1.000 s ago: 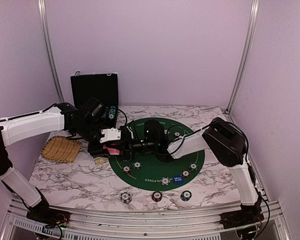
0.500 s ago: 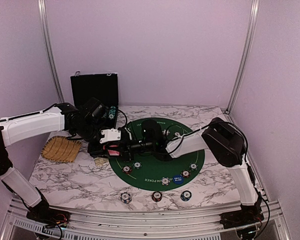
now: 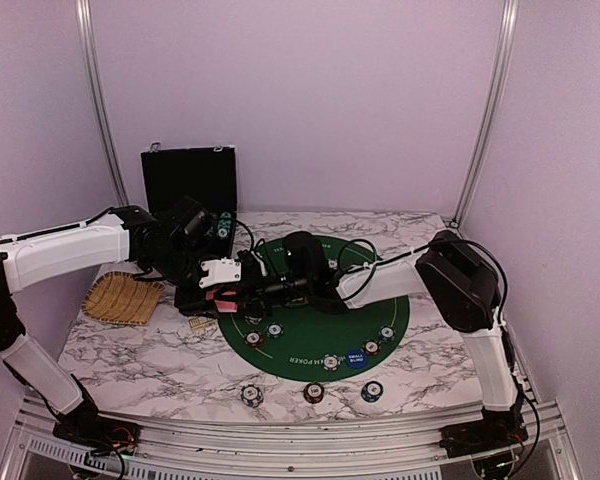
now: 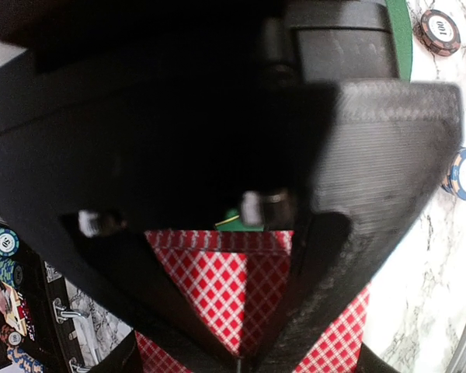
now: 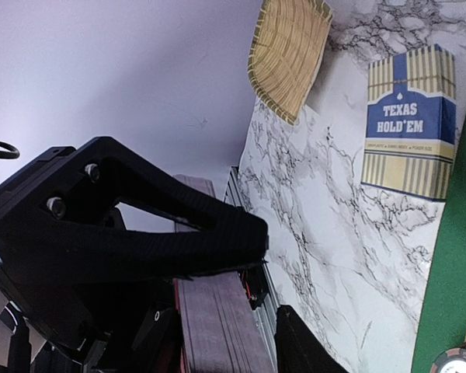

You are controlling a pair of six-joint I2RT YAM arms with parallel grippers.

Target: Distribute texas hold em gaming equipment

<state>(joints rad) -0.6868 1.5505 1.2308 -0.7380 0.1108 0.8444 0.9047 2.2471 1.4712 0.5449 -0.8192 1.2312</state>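
The left end effector (image 3: 218,293) clamps a deck of red-backed chequered playing cards (image 4: 217,287). The right end effector (image 5: 267,276) straddles the deck's edge, jaws partway apart, grip unclear.

Worktop: I see a white marbled worktop (image 3: 140,350) under everything.
Mat: round green felt mat (image 3: 310,325), centre.
Tray: woven straw tray (image 3: 123,297), left side, apart from the mat.
Box: blue-and-gold striped "Texas Hold'em" card box (image 5: 410,123), flat, touching the mat's left edge.
Case: black hinged case (image 3: 188,178), lid upright, far left.
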